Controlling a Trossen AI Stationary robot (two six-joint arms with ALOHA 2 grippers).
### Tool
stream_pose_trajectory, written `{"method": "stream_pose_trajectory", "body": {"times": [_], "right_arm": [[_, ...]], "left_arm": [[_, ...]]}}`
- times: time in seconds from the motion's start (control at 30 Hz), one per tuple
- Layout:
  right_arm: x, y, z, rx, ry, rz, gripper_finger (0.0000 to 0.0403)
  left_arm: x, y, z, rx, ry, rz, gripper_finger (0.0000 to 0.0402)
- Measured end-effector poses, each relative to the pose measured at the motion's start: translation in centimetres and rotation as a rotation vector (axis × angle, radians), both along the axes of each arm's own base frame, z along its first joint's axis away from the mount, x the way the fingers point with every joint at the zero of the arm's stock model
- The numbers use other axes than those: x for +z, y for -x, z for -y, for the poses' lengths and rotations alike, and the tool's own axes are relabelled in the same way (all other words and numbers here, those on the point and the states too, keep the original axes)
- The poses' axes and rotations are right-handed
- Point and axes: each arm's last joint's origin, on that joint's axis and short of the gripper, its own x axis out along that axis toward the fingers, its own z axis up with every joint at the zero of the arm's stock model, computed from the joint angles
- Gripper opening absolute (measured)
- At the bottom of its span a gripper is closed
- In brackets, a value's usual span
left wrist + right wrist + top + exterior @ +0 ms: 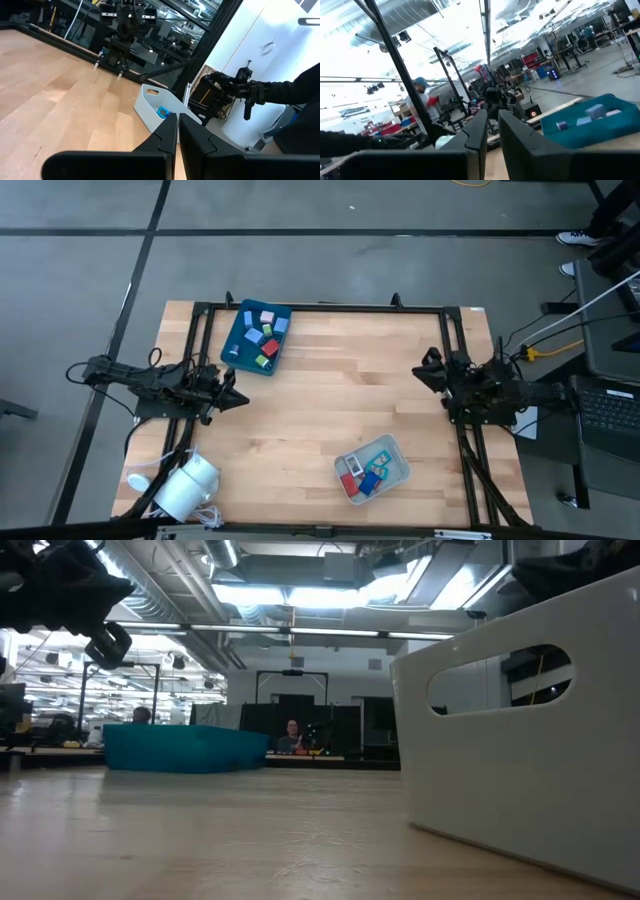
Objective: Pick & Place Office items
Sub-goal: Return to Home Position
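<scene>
Several small office items in red, blue, light blue, green and pink [262, 338] lie in the dark teal tray [237, 330] at the table's far left. A few more red and blue ones [366, 475] lie in the pale grey tray [400, 460] near the near edge. My left gripper [238, 399] hovers shut over the table's left side, pointing right, and holds nothing. My right gripper [424, 370] hovers slightly open over the right side, pointing left, also with nothing. The left wrist view shows the grey tray [150, 102] with a blue item [163, 111]. The right wrist view shows the teal tray [590, 127].
A white cylindrical object with a cord [185, 485] sits at the near left corner. Black frame rails [320, 307] run along the far, left and right edges. Bare wood lies between the trays. A laptop [610, 410] stands off the table's right. People show in the room behind [291, 735].
</scene>
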Motion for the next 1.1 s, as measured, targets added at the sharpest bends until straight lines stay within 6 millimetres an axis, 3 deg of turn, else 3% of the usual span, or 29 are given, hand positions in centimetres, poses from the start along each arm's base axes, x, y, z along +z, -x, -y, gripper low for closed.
{"method": "stream_pose_trajectory", "body": {"times": [1.1], "right_arm": [[0.13, 0.04, -0.01, 0.001, 0.001, 0.013, 0.0053]], "left_arm": [[-0.03, 0.00, -0.02, 0.002, 0.000, -0.003, 0.0010]]}}
